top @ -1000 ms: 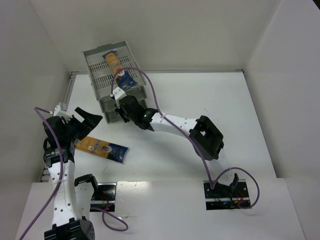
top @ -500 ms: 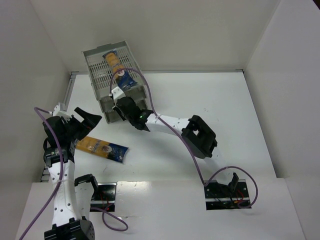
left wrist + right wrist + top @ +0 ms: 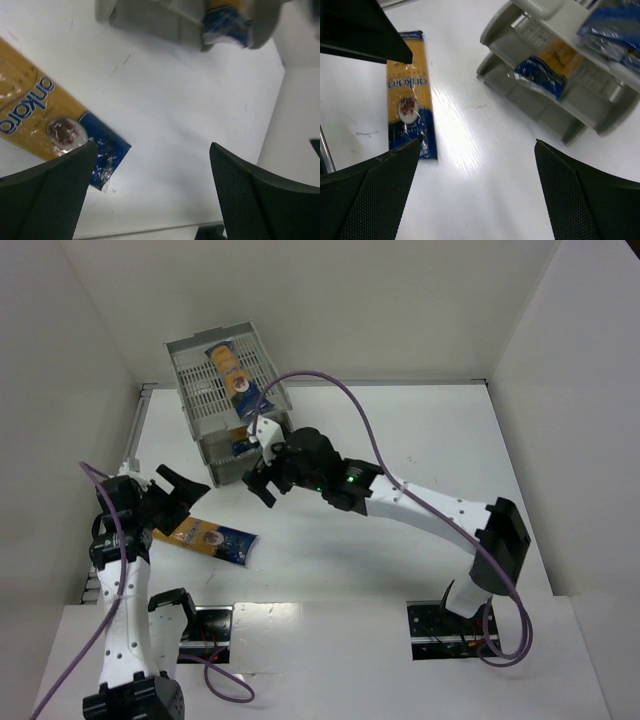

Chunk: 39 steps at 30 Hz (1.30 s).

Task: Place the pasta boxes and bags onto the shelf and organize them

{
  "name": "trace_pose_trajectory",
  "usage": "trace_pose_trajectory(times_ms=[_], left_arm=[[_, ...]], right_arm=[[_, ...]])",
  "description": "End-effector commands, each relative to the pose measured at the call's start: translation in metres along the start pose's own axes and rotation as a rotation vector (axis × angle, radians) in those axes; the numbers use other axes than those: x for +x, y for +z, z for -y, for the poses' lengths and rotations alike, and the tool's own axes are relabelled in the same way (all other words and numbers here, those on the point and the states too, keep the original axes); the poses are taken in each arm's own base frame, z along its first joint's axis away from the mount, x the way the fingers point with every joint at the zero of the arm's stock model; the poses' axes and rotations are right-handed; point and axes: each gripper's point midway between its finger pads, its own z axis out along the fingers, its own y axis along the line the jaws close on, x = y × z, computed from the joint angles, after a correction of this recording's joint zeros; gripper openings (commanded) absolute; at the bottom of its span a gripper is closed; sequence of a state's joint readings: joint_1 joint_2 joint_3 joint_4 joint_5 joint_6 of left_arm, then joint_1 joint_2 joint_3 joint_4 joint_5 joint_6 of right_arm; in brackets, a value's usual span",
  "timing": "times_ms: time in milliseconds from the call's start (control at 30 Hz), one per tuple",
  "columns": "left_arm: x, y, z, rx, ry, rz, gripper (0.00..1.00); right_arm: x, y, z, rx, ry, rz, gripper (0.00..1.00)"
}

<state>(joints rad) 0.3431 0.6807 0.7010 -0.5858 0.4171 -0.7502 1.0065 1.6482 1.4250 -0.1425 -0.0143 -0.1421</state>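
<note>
The shelf [image 3: 200,390] is a light grey slotted rack at the table's far left. One pasta packet [image 3: 233,370] lies on its top tier. A second packet [image 3: 545,70] sits in a lower tier, its blue end [image 3: 241,447] poking out at the front. A third packet [image 3: 205,538] lies flat on the table near the left arm, seen too in the left wrist view [image 3: 40,117] and the right wrist view [image 3: 407,115]. My left gripper [image 3: 188,498] hangs open well above the table near that packet's far side, holding nothing. My right gripper [image 3: 262,482] is open and empty in front of the shelf.
White walls close in the table on the left, back and right. The shelf [image 3: 165,25] stands close to the left wall's corner. My right arm [image 3: 420,510] stretches diagonally across the table's middle. A purple cable [image 3: 340,400] loops above it.
My right gripper has pulled back from the shelf's front toward the table middle and opened; its elbow swung far right. My left gripper dropped slightly toward the packet on the table.
</note>
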Motion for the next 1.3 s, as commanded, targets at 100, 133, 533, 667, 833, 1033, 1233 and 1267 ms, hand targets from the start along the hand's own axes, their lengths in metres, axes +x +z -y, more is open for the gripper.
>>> trace_pose_trajectory(times_ms=[100, 133, 533, 667, 833, 1033, 1233, 1267], left_arm=[[0.034, 0.014, -0.038, -0.273, -0.143, -0.209, 1.00], [0.030, 0.014, -0.050, -0.341, -0.132, -0.191, 1.00], [0.062, 0.038, -0.096, -0.584, -0.166, -0.417, 1.00], [0.048, 0.045, -0.101, -0.627, -0.112, -0.422, 1.00], [0.058, 0.054, -0.115, -0.675, -0.157, -0.479, 1.00], [0.073, 0.060, -0.125, -0.704, -0.201, -0.533, 1.00], [0.081, 0.070, -0.135, -0.715, -0.231, -0.571, 1.00], [0.082, 0.073, -0.138, -0.722, -0.234, -0.579, 1.00]], right_arm=[[0.055, -0.025, 0.025, 0.174, -0.042, -0.113, 1.00], [0.066, -0.025, 0.028, 0.193, -0.044, -0.132, 1.00], [0.085, -0.023, 0.031, 0.209, -0.080, -0.172, 1.00], [0.084, -0.033, 0.048, 0.264, -0.083, -0.184, 1.00], [0.091, -0.036, 0.053, 0.270, -0.050, -0.207, 1.00], [0.094, -0.028, 0.066, 0.284, -0.013, -0.217, 1.00], [0.091, -0.020, 0.075, 0.301, 0.006, -0.220, 1.00], [0.091, -0.017, 0.074, 0.290, 0.006, -0.220, 1.00]])
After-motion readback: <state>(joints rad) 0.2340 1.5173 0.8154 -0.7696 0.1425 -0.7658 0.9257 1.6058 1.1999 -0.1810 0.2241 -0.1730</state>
